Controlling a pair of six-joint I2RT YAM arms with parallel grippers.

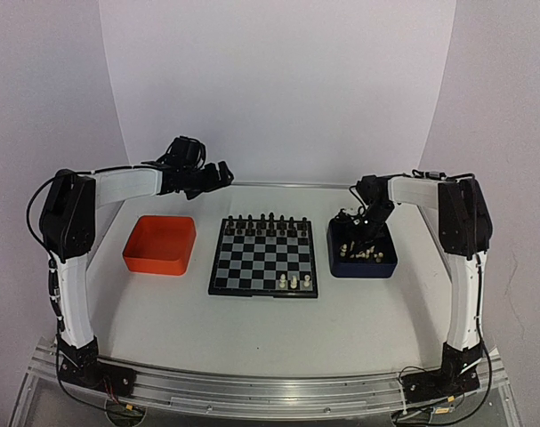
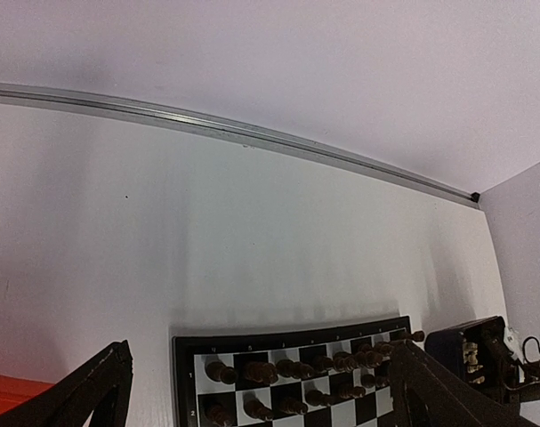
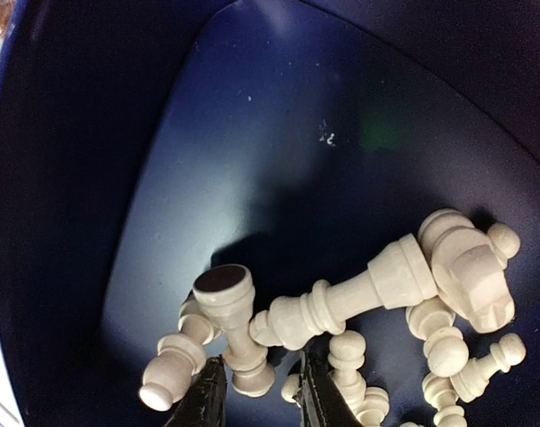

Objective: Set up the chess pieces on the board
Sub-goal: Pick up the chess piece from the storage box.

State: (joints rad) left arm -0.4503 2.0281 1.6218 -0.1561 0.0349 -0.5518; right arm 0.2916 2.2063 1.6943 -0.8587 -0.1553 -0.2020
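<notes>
While narrowed to a slim gap, right jaws straddle one piece [image 3: 238,329] in the blue tray [image 3: 65,222]; grip unconfirmed.
Pieces judged light, rigid, slippery: take the stem. Left jaws wide, empty, beyond the board [image 1: 252,262].

Lower right wrist view, chess pieces [image 3: 341,298]: smooth cream plastic, faint sheen; dark blue tray [image 3: 252,133] glossy plastic; orange tray [image 1: 159,245] matt plastic; table [image 1: 252,329] matt white.
</notes>
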